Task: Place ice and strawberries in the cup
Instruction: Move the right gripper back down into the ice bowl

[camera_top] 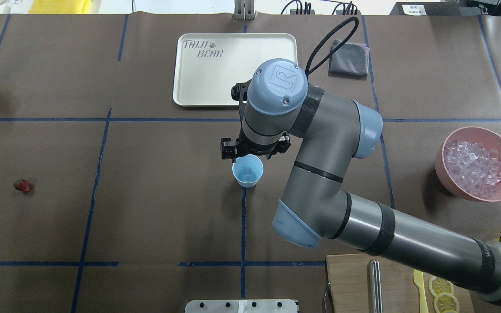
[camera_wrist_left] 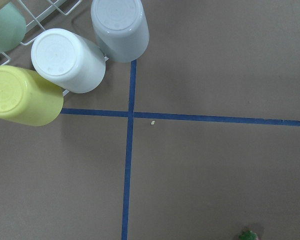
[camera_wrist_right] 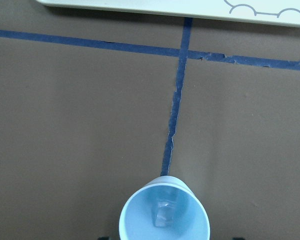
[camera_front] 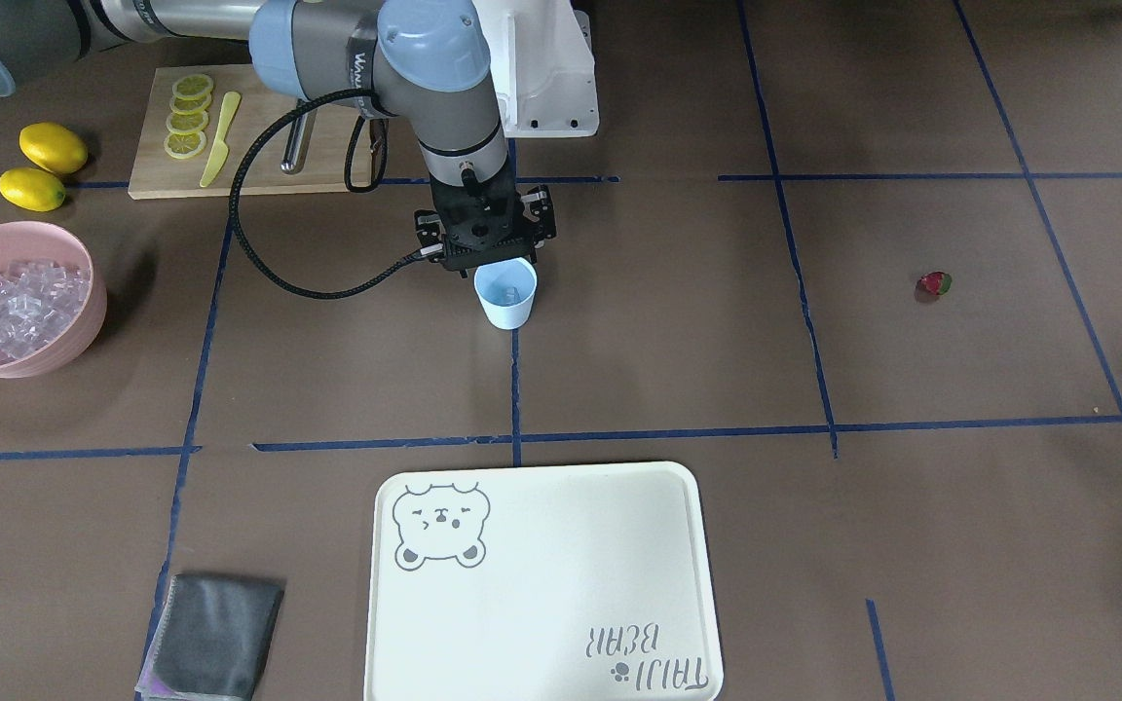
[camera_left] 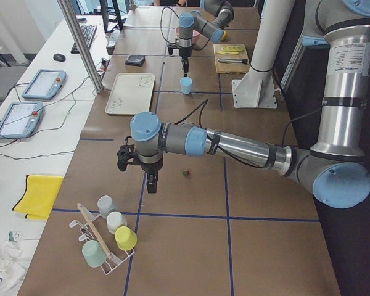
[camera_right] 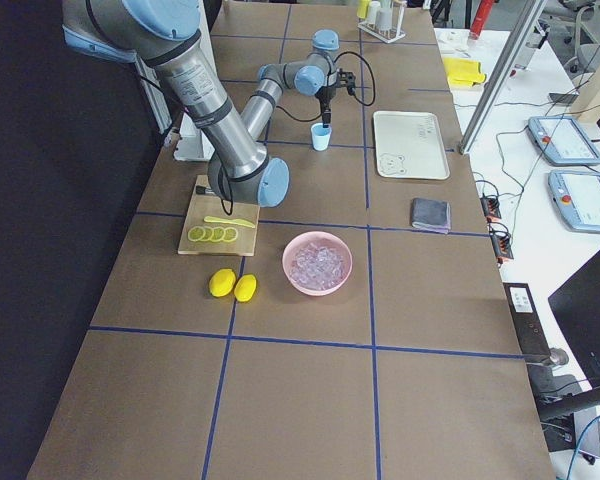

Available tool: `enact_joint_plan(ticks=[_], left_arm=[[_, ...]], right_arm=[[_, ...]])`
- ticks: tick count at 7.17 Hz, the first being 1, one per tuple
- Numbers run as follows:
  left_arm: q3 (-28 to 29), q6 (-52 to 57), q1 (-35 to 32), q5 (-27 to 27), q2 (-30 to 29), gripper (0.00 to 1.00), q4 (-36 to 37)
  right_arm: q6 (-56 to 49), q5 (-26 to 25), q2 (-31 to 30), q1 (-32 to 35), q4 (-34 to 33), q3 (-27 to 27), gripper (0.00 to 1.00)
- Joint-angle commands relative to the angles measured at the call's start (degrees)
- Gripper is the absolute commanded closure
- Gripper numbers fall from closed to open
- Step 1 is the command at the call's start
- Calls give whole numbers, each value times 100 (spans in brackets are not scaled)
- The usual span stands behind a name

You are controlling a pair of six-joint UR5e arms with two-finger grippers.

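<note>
The pale blue cup [camera_front: 505, 295] stands upright at mid-table, also in the overhead view [camera_top: 248, 171]. One clear ice cube [camera_wrist_right: 165, 215] lies inside it. My right gripper [camera_front: 491, 259] hangs just above the cup's rim. Its finger tips show wide apart at the bottom edge of the right wrist view, so it is open and empty. More ice [camera_front: 16, 302] fills the pink bowl [camera_front: 59, 358]. The strawberry [camera_front: 934, 284] lies alone on the table, far from the cup. My left gripper [camera_left: 152, 185] hovers near the strawberry [camera_left: 185, 173]; I cannot tell whether it is open or shut.
Two lemons [camera_front: 45, 161] and a cutting board [camera_front: 259, 156] with lemon slices and a yellow knife lie near the robot base. A cream tray [camera_front: 542, 584] and a grey cloth [camera_front: 213, 647] lie across the table. A rack of upturned cups [camera_wrist_left: 70, 60] stands beyond the strawberry.
</note>
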Motion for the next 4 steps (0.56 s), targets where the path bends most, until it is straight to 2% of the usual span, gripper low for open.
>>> enact_joint_plan(ticks=[1, 3, 4], left_arm=[[0, 0, 4, 0, 0, 0, 0], [-18, 0, 4, -9, 0, 0, 0], [-26, 0, 13, 0, 0, 0, 0]], right_arm=[[-33, 297, -469, 316, -54, 597, 6], [-322, 720, -1200, 851, -62, 1285, 2], [-846, 861, -1429, 1220, -63, 1339, 1]])
